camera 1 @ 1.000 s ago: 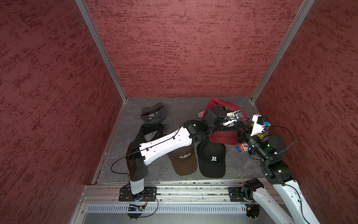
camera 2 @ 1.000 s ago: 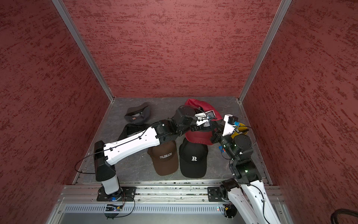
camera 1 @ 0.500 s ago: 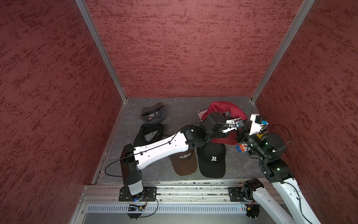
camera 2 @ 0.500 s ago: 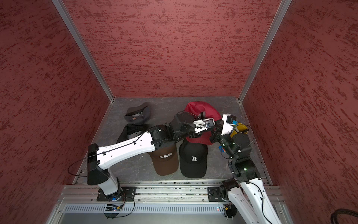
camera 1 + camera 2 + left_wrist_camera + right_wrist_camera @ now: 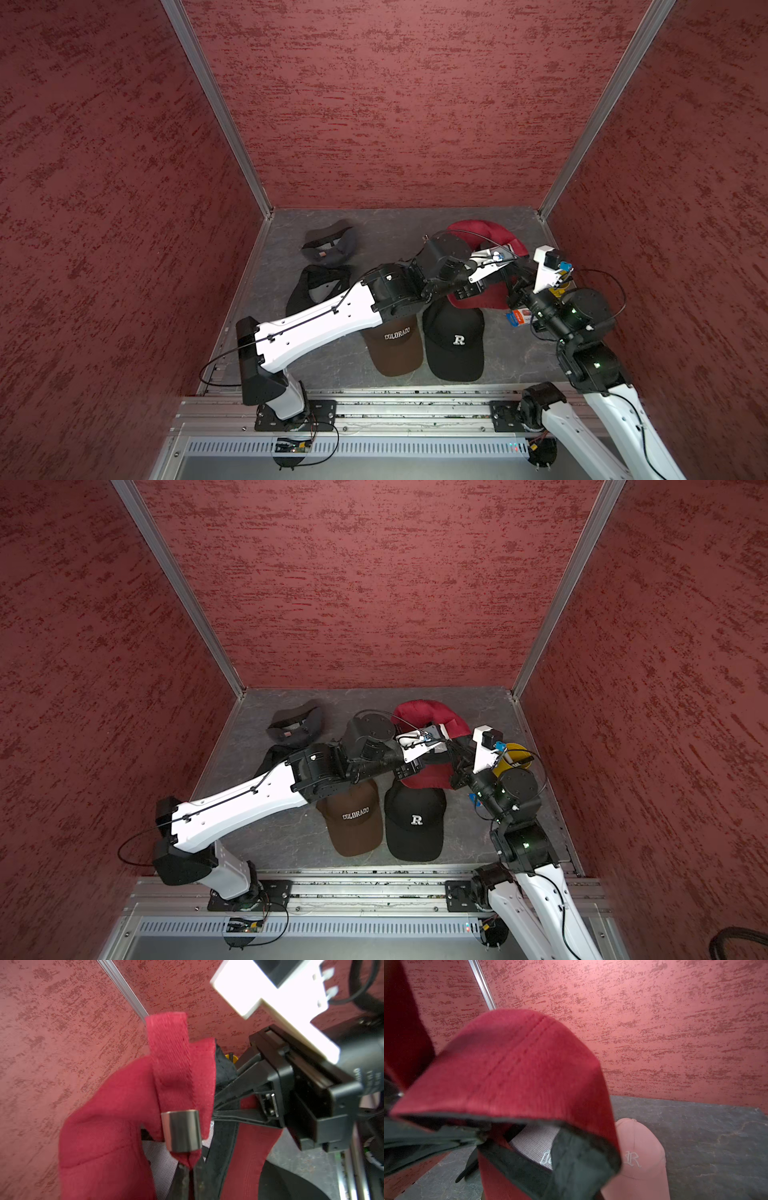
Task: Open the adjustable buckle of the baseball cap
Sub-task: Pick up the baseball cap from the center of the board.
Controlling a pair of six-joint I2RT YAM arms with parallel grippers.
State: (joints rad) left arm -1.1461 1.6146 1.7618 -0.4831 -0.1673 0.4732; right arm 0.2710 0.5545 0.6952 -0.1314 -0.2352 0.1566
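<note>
left gripper (image 5: pixel 188 1171) clamped on strap (image 5: pixel 168 1047) beside metal buckle (image 5: pixel 180 1130), right gripper (image 5: pixel 217 1108) tips hidden behind red cap (image 5: pixel 112 1109), grip unclear

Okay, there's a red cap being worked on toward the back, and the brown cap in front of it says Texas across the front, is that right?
Not quite: the brown cap reads COLORADO, not Texas, as both top views show. The rest holds: the red cap is being worked on behind it.
</note>
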